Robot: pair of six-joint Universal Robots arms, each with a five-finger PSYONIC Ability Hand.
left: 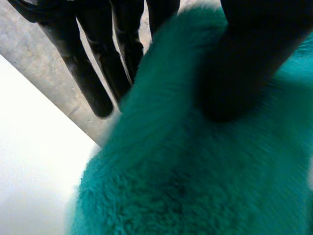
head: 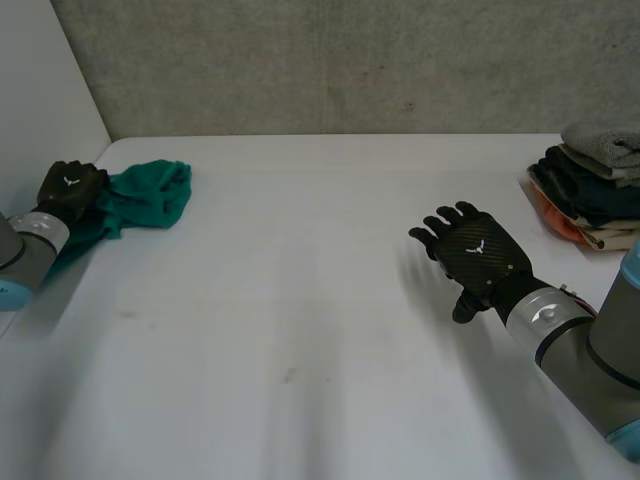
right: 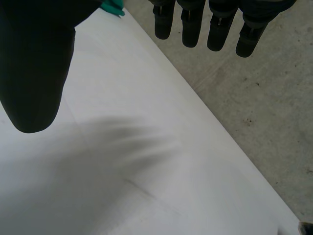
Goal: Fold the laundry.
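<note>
A fuzzy green cloth point(head: 150, 195) lies crumpled at the far left of the white table point(head: 300, 330). My left hand point(head: 70, 188) sits at the cloth's left edge. In the left wrist view the green cloth point(left: 195, 171) bunches up between the thumb point(left: 249, 63), which presses into it, and the fingers point(left: 88, 73) behind it. My right hand point(head: 478, 255) hovers open over bare table at the right, palm down and fingers spread, far from the cloth. In its own wrist view the right hand point(right: 36, 63) holds nothing, and a scrap of the green cloth point(right: 112, 7) shows far off.
A stack of folded laundry point(head: 595, 185) in grey, dark and orange sits at the table's right edge, beyond my right hand. A grey wall runs behind the table, and a white wall stands at the left.
</note>
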